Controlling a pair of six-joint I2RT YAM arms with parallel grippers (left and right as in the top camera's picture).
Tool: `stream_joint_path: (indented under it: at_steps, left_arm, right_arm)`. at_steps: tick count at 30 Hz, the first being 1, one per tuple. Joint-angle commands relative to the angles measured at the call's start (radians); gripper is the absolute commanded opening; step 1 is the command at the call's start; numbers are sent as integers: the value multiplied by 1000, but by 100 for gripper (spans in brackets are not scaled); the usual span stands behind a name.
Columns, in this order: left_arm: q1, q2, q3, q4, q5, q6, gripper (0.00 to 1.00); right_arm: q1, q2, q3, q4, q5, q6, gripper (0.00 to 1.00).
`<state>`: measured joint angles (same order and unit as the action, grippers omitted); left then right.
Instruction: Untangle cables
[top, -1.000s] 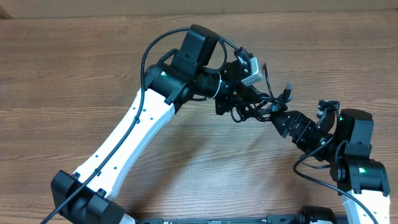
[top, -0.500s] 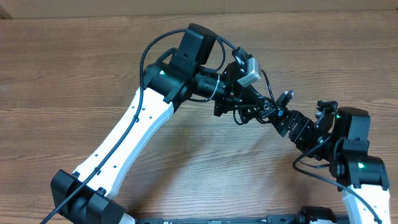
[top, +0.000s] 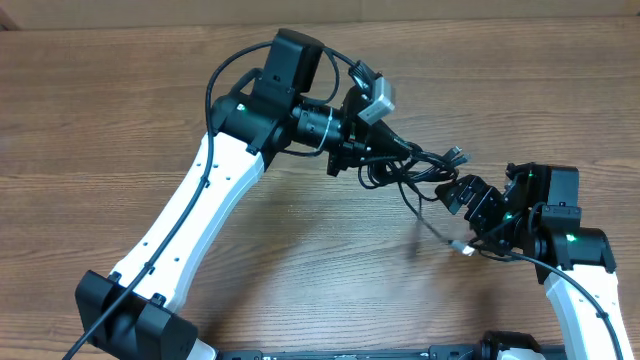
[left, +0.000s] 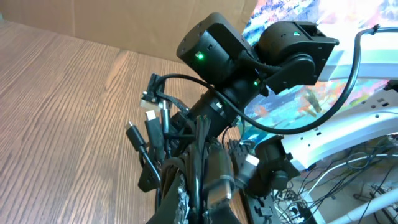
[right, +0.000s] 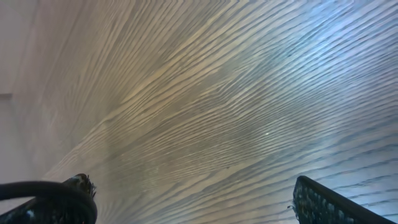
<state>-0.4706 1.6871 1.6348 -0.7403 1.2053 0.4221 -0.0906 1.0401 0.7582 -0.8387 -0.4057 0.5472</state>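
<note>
Above the middle of the bench (top: 100, 120), toward its far edge, the left arm (top: 215, 190) carries the cables (top: 415, 168) as one tangled bundle. The left jaws are fully closed on this bundle. In the left wrist view the black cords run out from between the jaws, and several plug ends (left: 148, 115) fan out to the side over the wood.

The bundle extends from the left jaws toward the right arm (top: 575, 250). Two plugs project from its far side. A single strand (top: 430, 222) drops away toward the near edge and ends in a silver-tipped plug (top: 467, 248) just beside the right wrist; contact cannot be determined.

The right jaws stand at full spread and hold nothing. The right wrist view shows only bare bench between the two fingertips (right: 314, 200). Seen from overhead, the right jaws sit just beside the bundle's near end; touching cannot be confirmed.
</note>
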Motion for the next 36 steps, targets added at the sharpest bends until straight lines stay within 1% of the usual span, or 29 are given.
stream_joint_path:
  at_steps: [1, 5, 12, 15, 19, 22, 25, 28, 32, 36]
  left_arm:
    - [24, -34, 25, -11, 92, 2, 4]
    - [57, -34, 25, -21, 84, 1, 4]
    - [103, -34, 25, -87, 78, 1, 4]
    - [102, -34, 25, -86, 70, 2, 4]
    - [102, -34, 25, -107, 16, 0, 4]
    - [97, -34, 25, -138, -24, 0, 4]
    - [80, -34, 25, -158, -78, 0, 4]
    - [55, -34, 25, -176, -175, 0, 4]
    - [9, -33, 25, -221, -378, -21, 4]
    - [-23, -33, 25, -254, -514, -34, 4]
  right_arm:
    - [-10, 9, -4, -6, 119, 13, 100]
    - [-10, 9, -4, -40, 189, 32, 100]
    - [-10, 10, -4, -42, 184, 59, 100]
    - [-10, 9, -4, -35, 150, 58, 100]
    - [-10, 9, -4, -19, 113, 54, 100]
    - [-10, 9, -4, 18, 16, 45, 100]
    - [-10, 9, -4, 55, -99, -25, 100]
    - [-10, 6, -4, 96, -190, -87, 100]
    - [-10, -20, -4, 108, -281, -272, 100]
    - [-10, -53, -4, 69, -307, -405, 100]
